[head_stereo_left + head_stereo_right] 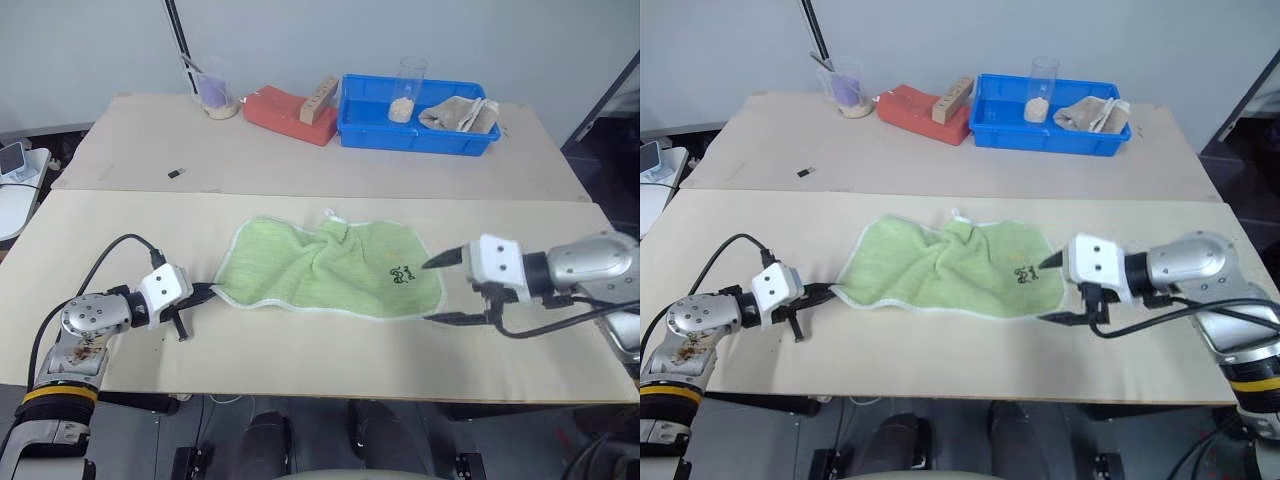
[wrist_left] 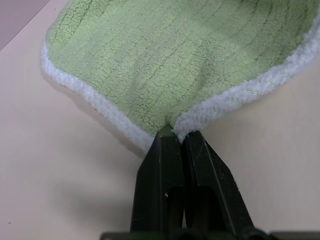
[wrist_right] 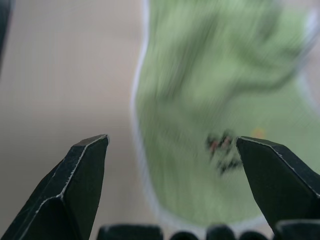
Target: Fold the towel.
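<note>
Towel (image 1: 325, 268) (corner) in left tool (image 2: 176, 136)

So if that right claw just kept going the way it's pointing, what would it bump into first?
Most likely the towel. The open right gripper points at the corner with the dark embroidered mark, one finger above it and one below, though how near it is remains hard to judge.
</note>
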You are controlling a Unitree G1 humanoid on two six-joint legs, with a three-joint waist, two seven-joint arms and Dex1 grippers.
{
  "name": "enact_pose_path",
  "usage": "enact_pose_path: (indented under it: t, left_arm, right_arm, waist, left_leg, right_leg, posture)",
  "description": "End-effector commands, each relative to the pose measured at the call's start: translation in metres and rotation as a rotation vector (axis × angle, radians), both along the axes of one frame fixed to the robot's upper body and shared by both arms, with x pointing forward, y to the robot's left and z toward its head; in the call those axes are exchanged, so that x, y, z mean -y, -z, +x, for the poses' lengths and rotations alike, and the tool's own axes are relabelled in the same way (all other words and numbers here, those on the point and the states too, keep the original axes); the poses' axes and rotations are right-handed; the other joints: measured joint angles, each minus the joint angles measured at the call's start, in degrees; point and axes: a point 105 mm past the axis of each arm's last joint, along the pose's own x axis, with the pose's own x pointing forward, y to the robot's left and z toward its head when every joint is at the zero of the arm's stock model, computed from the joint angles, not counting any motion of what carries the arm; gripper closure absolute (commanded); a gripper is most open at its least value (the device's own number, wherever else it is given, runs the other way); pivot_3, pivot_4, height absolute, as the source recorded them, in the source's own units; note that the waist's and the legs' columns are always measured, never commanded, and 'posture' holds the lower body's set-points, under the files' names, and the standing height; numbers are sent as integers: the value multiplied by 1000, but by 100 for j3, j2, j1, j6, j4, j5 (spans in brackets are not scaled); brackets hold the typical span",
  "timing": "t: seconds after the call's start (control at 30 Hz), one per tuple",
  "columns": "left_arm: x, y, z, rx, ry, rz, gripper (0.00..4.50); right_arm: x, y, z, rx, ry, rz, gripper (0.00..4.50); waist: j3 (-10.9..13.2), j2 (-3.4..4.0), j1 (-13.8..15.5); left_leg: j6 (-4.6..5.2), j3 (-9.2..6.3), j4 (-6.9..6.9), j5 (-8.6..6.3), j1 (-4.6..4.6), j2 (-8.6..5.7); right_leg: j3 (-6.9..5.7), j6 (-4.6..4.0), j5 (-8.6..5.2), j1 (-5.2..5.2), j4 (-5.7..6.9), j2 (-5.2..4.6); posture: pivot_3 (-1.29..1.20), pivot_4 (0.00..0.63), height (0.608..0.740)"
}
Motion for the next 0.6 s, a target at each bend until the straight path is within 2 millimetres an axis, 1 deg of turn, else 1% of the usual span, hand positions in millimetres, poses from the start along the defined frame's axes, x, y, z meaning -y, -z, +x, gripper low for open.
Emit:
enact_pose_path:
  t: [0.03, 0.1, 0.23, 0.33, 0.43, 0.6]
  left_arm:
    - [-4, -13, 2, 42, -18, -2, 4468]
    - [-5, -13, 2, 43, -22, -2, 4468]
    - [-5, -12, 0, 39, -28, -3, 4468]
    - [-6, -11, -2, 37, -29, -1, 4500]
    - [-6, -11, -3, 35, -31, 3, 4500]
    - [-12, -11, -4, 28, -42, 12, 4500]
  right_arm:
    - [7, 5, 9, 59, -26, -54, 0]
    - [12, 16, 12, 27, -16, -69, 0]
    - [13, 32, 19, -52, 15, -50, 0]
    - [16, 40, 24, -101, 39, -57, 841]
    - [18, 45, 28, -132, 56, -65, 1864]
    - [16, 42, 30, -149, 52, -47, 3588]
  waist:
    - [0, 0, -3]
    - [0, 0, 0]
    - [0, 0, -7]
    - [0, 0, -20]
    - [0, -1, -17]
    - [-1, -2, -9]
  left_leg:
    - [0, 0, 0, 0, 0, 0]
    - [0, 0, 0, 0, 0, 0]
    - [0, 0, 1, 0, 0, 0]
    - [0, -1, 1, 0, 2, 0]
    - [0, -1, 2, 0, 7, 1]
    - [0, 0, 3, 0, 11, 0]
  right_leg:
    - [0, 0, 0, 0, 1, 0]
    - [0, 0, 0, 2, 0, 2]
    - [0, -1, 1, 2, 1, 1]
    - [1, -2, 2, 3, 2, 2]
    - [1, -3, 2, 8, 4, 2]
    - [1, -4, 2, 11, 4, 2]
  posture:
    - [0, 150, 714]
    - [0, 150, 714]
    - [0, 150, 714]
    - [0, 150, 714]
    - [0, 150, 714]
    - [0, 150, 714]
